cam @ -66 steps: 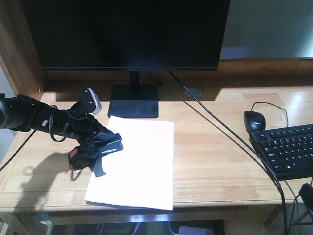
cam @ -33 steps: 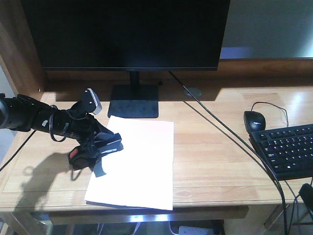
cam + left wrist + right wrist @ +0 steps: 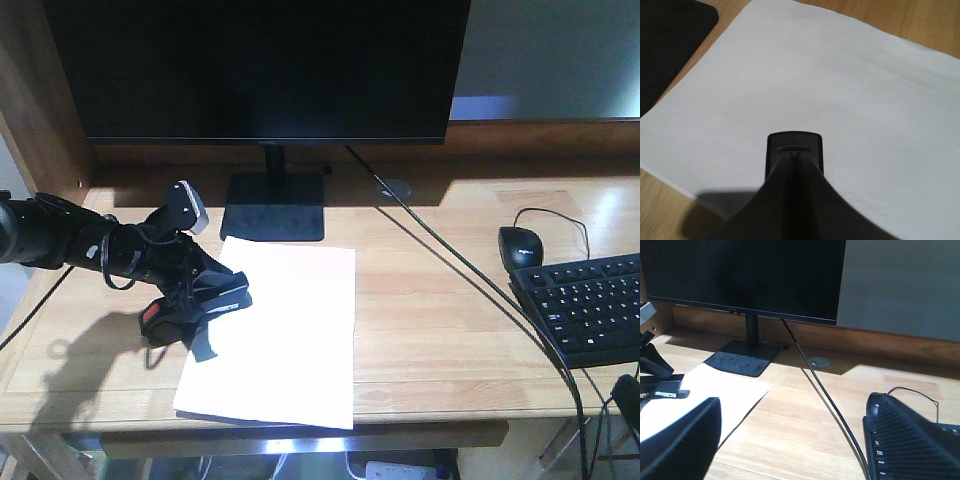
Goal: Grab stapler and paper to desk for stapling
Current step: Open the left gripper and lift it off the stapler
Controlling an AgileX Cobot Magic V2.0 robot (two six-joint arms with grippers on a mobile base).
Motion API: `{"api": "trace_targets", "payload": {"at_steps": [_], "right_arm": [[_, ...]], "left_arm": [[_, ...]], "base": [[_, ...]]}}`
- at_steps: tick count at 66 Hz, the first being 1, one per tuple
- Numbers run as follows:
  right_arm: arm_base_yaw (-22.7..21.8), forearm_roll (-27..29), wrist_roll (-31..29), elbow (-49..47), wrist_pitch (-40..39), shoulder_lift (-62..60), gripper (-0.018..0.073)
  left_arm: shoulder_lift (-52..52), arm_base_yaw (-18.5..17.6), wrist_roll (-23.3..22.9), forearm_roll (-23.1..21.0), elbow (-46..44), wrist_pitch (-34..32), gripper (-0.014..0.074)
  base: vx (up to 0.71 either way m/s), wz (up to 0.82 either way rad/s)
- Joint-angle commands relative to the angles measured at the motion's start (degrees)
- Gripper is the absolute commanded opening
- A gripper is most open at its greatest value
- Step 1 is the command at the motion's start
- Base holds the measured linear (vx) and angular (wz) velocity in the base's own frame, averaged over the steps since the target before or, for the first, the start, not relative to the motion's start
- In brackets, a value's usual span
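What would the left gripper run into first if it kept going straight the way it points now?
Most likely the stapler. The left gripper is shut and presses on top of the stapler, which is over the sheet's left edge, and in the wrist view only white sheet lies ahead of the stapler's nose. The stapler's height above the sheet, if any, is unclear.

Little can be read here. The keyboard (image 3: 910, 447) at the lower right of the right wrist view has small white legends on its left keys, among them what looks like "Shift" and "Ctrl", though they are blurred. The monitor (image 3: 742, 275) bezel bears a tiny mark, too small to read. The paper (image 3: 840, 115) shows no legible print.
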Motion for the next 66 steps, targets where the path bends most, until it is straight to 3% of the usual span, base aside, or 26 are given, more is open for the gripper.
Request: {"api": "trace_targets", "payload": {"at_steps": [1, 16, 26, 34, 40, 49, 56, 66], "right_arm": [[-0.19, -0.79, -0.29, -1.51, -3.78, 0.51, 0.0589], [-0.19, -0.79, -0.29, -1.51, -3.78, 0.51, 0.0589], [-0.19, -0.79, -0.29, -1.51, -3.78, 0.51, 0.0589], [-0.19, -0.79, -0.29, -1.51, -3.78, 0.51, 0.0589], [-0.19, -0.79, -0.29, -1.51, -3.78, 0.51, 0.0589], [-0.19, -0.79, -0.29, -1.51, -3.78, 0.51, 0.0589], [-0.19, -0.79, -0.29, -1.51, -3.78, 0.51, 0.0589], [-0.19, -0.79, -0.29, -1.51, -3.86, 0.51, 0.0589]], "left_arm": [[-0.82, -0.31, -0.61, 2.78, -0.06, -0.43, -0.0007], [-1.47, -0.31, -0.61, 2.91, -0.06, -0.43, -0.0007], [-5.99, -0.15, -0.79, 5.24, -0.06, -0.42, -0.0007], [-11.84, -0.15, -5.37, 9.93, -0.06, -2.24, -0.0007], [-16.99, -0.15, -13.03, 15.87, -0.06, -5.51, -0.0007], [-24.66, -0.15, -27.71, 29.60, -0.06, -9.66, -0.0007], [-29.62, -0.15, -40.86, 38.97, -0.06, -11.56, -0.0007], [-35.32, -0.15, -63.59, 52.90, -0.06, -13.32, -0.0007]], "base": [[0.00, 0.00], [0.00, 0.00], [0.00, 0.00], [0.00, 0.00], [0.00, 0.00], [0.00, 0.00], [0.00, 0.00], [0.00, 0.00]]}}
